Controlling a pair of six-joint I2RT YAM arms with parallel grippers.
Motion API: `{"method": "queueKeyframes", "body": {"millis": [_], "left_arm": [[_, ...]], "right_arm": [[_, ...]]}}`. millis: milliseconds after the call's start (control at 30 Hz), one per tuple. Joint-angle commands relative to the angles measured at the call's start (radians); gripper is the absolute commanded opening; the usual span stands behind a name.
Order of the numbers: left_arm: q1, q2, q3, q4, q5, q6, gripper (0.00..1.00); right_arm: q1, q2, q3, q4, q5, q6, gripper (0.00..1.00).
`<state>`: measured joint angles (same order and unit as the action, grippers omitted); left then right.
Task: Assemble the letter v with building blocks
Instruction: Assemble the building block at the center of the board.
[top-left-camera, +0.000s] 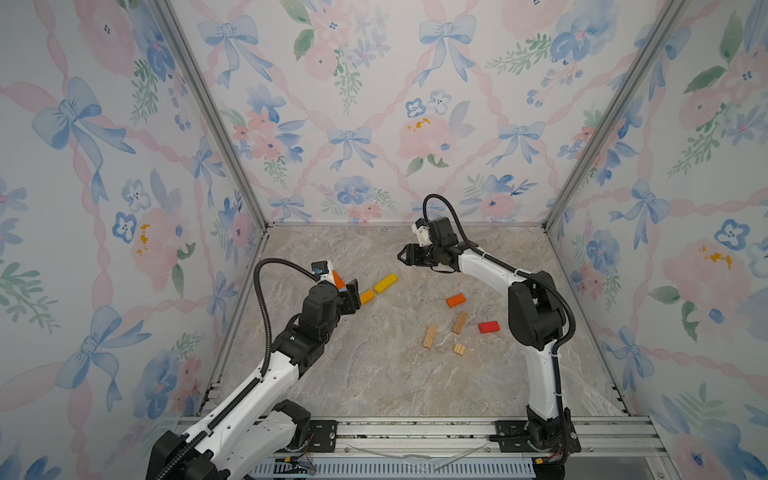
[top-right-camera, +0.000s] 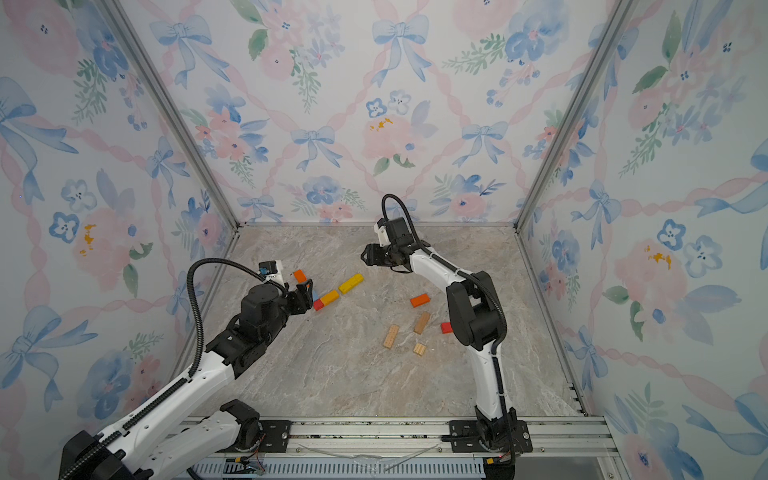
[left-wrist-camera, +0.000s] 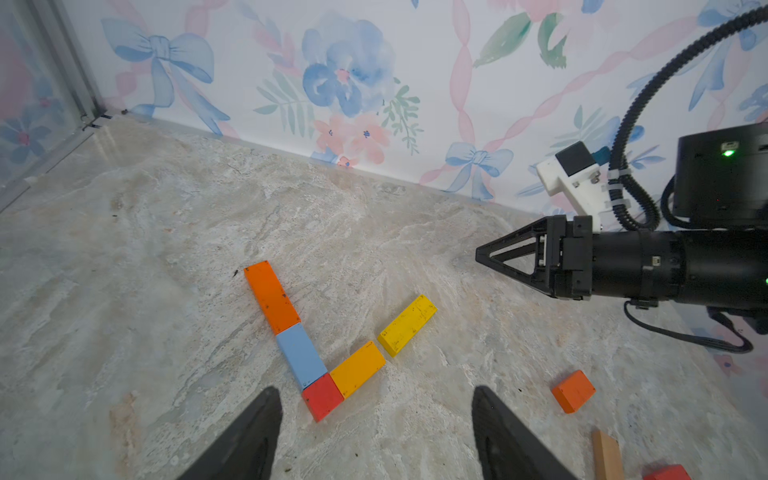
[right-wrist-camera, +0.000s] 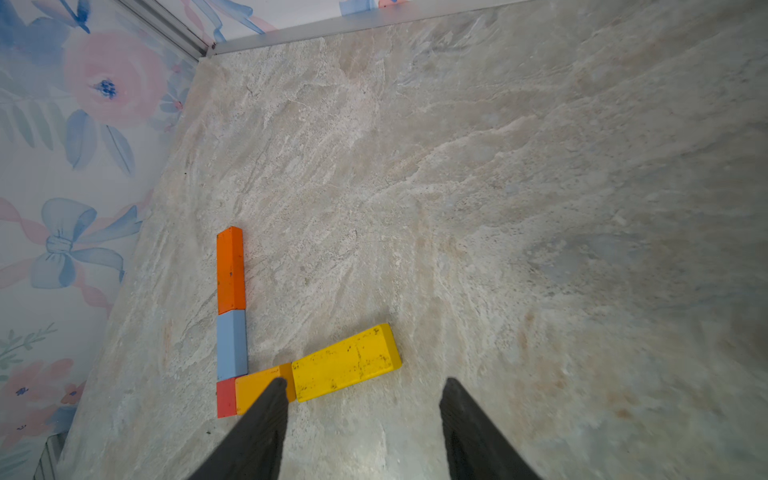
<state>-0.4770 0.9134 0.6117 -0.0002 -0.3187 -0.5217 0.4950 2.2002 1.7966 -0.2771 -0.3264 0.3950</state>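
Five building blocks lie flat in a V on the marble floor. An orange block and a light blue block form one arm. A red square sits at the corner, touching an amber block. A yellow block continues that arm with a small gap. My left gripper hovers open and empty just before the red corner. My right gripper hangs open and empty above the floor beside the yellow block. In a top view the left wrist hides part of the V.
Loose blocks lie near the right arm's base: an orange one, a red one, two long tan ones and a short tan one. Floral walls close three sides. A metal rail runs along the front.
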Motion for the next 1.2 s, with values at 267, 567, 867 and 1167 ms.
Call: {"method": "queueKeyframes", "body": {"millis": [267, 567, 867, 1167], "left_arm": [[0.026, 0.001, -0.111, -0.039, -0.093, -0.142, 0.74], [0.063, 0.004, -0.119, -0.072, -0.079, -0.156, 0.74], [0.074, 0.013, -0.125, -0.07, -0.056, -0.174, 0.74], [0.077, 0.02, -0.131, -0.075, -0.05, -0.178, 0.73]], "right_arm": [[0.037, 0.193, 0.229, -0.155, 0.025, -0.039, 0.62], [0.051, 0.254, 0.262, -0.156, 0.018, -0.033, 0.62], [0.061, 0.286, 0.273, -0.14, 0.006, -0.024, 0.62], [0.077, 0.302, 0.273, -0.131, -0.002, -0.015, 0.62]]}}
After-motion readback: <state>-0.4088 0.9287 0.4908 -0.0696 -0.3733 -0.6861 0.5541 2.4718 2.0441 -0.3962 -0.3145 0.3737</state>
